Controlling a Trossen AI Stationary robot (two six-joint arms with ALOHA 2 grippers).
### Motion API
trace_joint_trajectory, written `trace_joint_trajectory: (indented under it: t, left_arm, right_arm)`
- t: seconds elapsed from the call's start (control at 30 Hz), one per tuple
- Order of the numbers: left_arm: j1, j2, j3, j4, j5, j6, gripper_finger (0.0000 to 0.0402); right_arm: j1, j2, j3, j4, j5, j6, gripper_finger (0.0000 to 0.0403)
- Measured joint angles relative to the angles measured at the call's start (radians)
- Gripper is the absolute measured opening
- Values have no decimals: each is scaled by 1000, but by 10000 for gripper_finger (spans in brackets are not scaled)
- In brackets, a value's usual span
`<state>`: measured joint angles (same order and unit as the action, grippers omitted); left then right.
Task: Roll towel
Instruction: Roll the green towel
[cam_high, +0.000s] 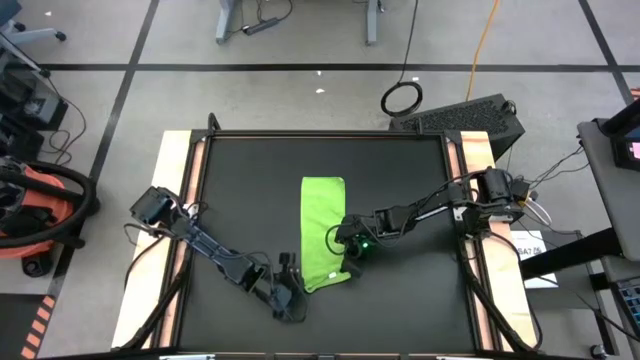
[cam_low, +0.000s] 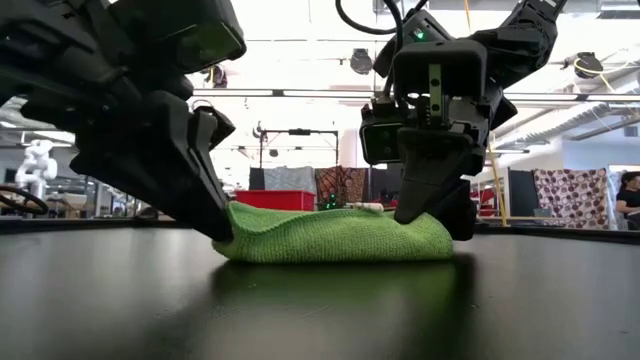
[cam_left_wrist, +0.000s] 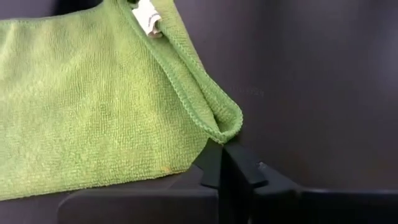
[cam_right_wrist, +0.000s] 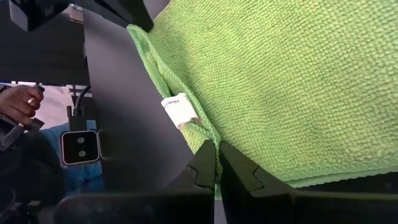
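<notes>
High view: the towel (cam_high: 323, 232), a bright green cloth folded into a long narrow strip, lies near the middle of the black mat (cam_high: 240, 190) that covers the bench (cam_high: 175, 160); the left tool (cam_high: 297, 290) sits at the towel's near left corner, and the right tool (cam_high: 347, 243) sits at the towel's right edge, a little farther up than the left one; both arms reach in from the mat's sides. Low view: the towel (cam_low: 335, 235) rests on the mat with its near end bunched up, the left tool (cam_low: 222, 232) pressing down at one end and the right tool (cam_low: 425, 215) at the other. Left wrist view: the fingers (cam_left_wrist: 233, 165) are together, clamped on the towel's hemmed corner (cam_left_wrist: 227, 124); a white label (cam_left_wrist: 148, 15) shows on the hem farther along. Right wrist view: the fingers (cam_right_wrist: 239, 168) are together, pinching the towel's hem (cam_right_wrist: 208, 134) just beside the same label (cam_right_wrist: 179, 109); a person's hand (cam_right_wrist: 20, 102) shows beyond the mat.
</notes>
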<state>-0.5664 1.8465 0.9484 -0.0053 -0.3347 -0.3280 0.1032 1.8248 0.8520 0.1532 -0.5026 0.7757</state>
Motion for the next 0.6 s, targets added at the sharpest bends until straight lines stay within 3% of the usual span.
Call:
trace_joint_trajectory:
  t: [0.23, 0.4, 0.6]
  left_arm:
    - [18, 0, -14, 14, 26, -105, 3]
    - [23, 0, -39, 52, 121, -175, 2]
    - [41, -3, -131, 214, 197, -359, 1]
  right_arm:
    - [0, 0, 0, 0, 0, 1, 0]
    - [1, 0, 1, 1, 1, 3, 0]
    - [3, 0, 2, 0, 4, -8, 0]
